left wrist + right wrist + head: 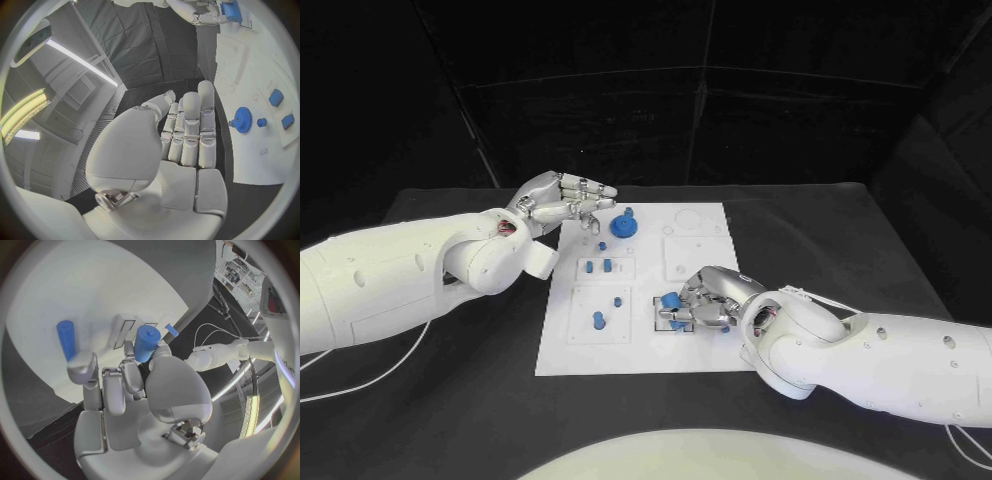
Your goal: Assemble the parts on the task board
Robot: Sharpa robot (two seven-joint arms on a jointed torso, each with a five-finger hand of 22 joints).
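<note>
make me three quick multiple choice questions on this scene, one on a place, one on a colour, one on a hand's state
1. Where does the blue gear sit on the task board?
A. at its far end, near the left hand
B. at its near edge
C. off the board, on the table

2. What colour are the small parts?
A. red
B. blue
C. yellow

3. What is the left hand doing?
A. gripping the gear
B. pressing on the board
C. holding nothing, beside the board's far left corner

Answers:
1 A: the gear lies at the board's far end, just by the left hand.
2 B: the pieces on the board are blue, as is the blue cylinder held in the right hand.
3 C: the left wrist view shows its fingers straight and bare.
</note>
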